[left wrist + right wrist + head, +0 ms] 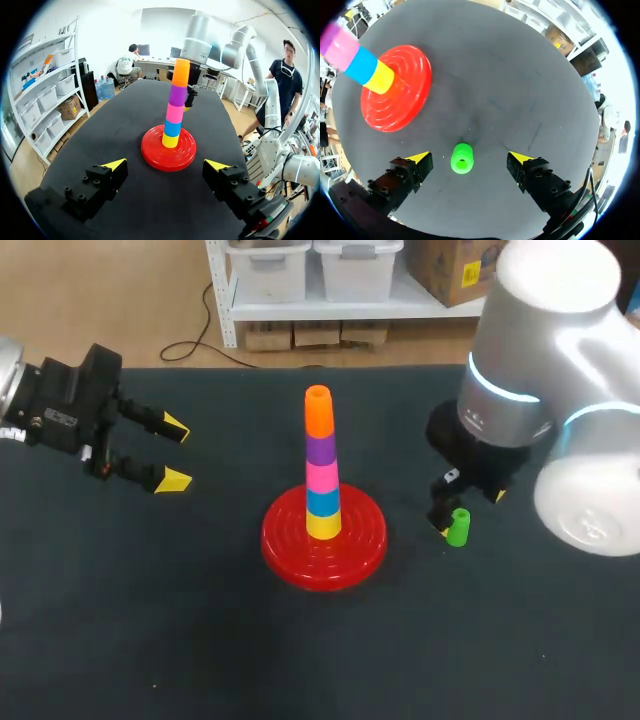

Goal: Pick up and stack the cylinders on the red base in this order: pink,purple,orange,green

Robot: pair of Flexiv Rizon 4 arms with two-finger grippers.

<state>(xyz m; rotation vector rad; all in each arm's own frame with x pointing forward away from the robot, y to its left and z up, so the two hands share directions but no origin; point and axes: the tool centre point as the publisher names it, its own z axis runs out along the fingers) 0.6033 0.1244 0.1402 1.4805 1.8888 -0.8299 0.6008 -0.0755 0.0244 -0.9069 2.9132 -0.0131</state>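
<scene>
One green cylinder (462, 158), likely light, stiff and smooth, best pinched across its round sides, stands on the table (520, 90) between the wide-spread fingers (417, 160) of the right gripper (469, 159), near the red base (395, 107) and its orange-topped stack (322, 465), with the left gripper (166, 165) wide open well apart.

The base (290, 540) is glossy red, ridged in concentric rings. The 5 on it are a yellow cylinder (323, 524), blue cylinder (322, 502), pink cylinder (321, 476), purple cylinder (320, 449) and orange cylinder (318, 412). The green cylinder (462, 158) is bright, plain green. The table (200, 620) is matte black. The left gripper (174, 453) and right gripper (470, 158) are black with 2 yellow tips each. The right arm (540, 360) is silver-white with a cyan band.
</scene>
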